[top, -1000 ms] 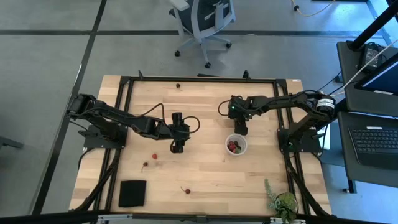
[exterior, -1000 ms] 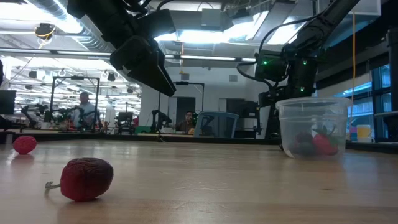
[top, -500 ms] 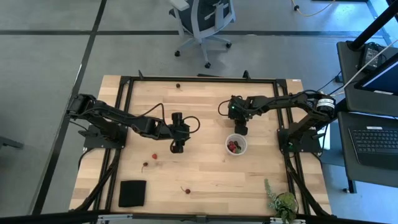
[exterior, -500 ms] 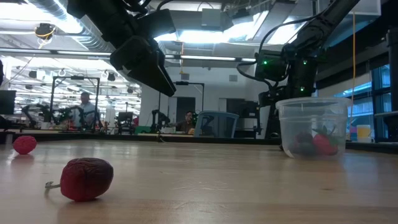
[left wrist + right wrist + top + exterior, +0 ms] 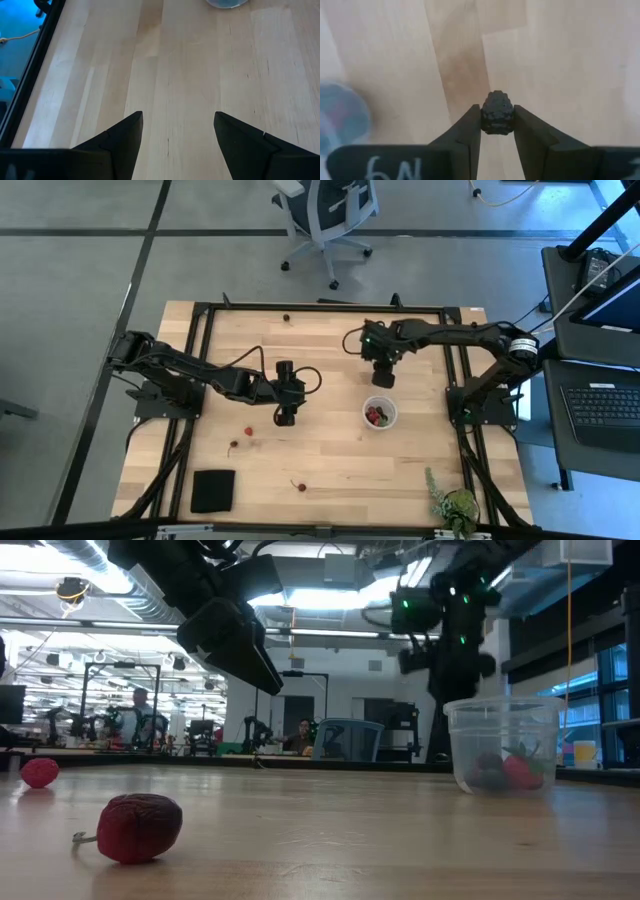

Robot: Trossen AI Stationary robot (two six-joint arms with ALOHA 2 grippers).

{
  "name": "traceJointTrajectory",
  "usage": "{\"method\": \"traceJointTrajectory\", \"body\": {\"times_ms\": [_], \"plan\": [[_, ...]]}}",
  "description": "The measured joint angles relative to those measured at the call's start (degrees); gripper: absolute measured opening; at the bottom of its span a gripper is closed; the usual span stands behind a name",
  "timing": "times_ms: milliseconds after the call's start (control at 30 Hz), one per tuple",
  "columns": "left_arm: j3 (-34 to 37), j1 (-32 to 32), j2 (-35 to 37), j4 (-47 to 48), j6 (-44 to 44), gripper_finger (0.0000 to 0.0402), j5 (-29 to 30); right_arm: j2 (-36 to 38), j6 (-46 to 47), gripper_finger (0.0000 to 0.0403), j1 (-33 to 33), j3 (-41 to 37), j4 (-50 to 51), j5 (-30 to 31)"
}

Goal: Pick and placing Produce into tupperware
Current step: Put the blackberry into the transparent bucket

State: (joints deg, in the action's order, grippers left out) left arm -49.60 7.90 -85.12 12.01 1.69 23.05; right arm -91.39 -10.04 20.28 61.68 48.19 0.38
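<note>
Pale striped wooden table (image 5: 330,450); black square pad (image 5: 212,490); translucent white tub (image 5: 380,414) holding red fruit; bumpy blackish berry (image 5: 496,112) between dark fingers (image 5: 465,132).

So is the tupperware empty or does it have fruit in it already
Not empty. The tupperware stands upright with a few red and dark fruits at its bottom; the high view shows them inside too.

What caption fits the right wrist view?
Right gripper shut on a dark wrinkled fruit above the wooden table.
</note>
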Motion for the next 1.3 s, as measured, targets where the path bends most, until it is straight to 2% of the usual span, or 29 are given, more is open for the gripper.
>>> {"method": "traceJointTrajectory", "body": {"times_ms": [233,433,567,800,933,1133,1300], "plan": [[0.0,0.0,0.0,0.0,0.0,0.0238,0.0,0.09,9.25,0.0103,-5.23,10.85,14.95,-0.04],[0.0,0.0,0.0,0.2,-0.01,0.0238,0.0,0.09,18.37,0.01,-14.26,10.94,18.1,-0.1],[0.0,0.02,0.0,1.0,-0.02,0.0238,-0.01,0.09,23.47,0.0103,-20.8,9.61,16.61,-0.07],[0.0,0.02,0.0,1.47,-0.02,0.0238,-0.02,0.09,28.89,0.0101,-28.62,5.47,6.37,0.54],[0.0,0.02,0.0,1.49,-0.02,0.0238,-0.02,0.09,30.39,0.0102,-29.71,1.83,4.98,5.52],[0.0,0.02,0.0,1.47,-0.02,0.0238,-0.02,0.09,30.99,0.0102,-28.68,-3.92,-0.62,5.21],[0.0,0.02,0.0,1.49,-0.02,0.0238,-0.02,0.09,30.7,0.0103,-28.27,-4.95,-2.23,4.31]]}}
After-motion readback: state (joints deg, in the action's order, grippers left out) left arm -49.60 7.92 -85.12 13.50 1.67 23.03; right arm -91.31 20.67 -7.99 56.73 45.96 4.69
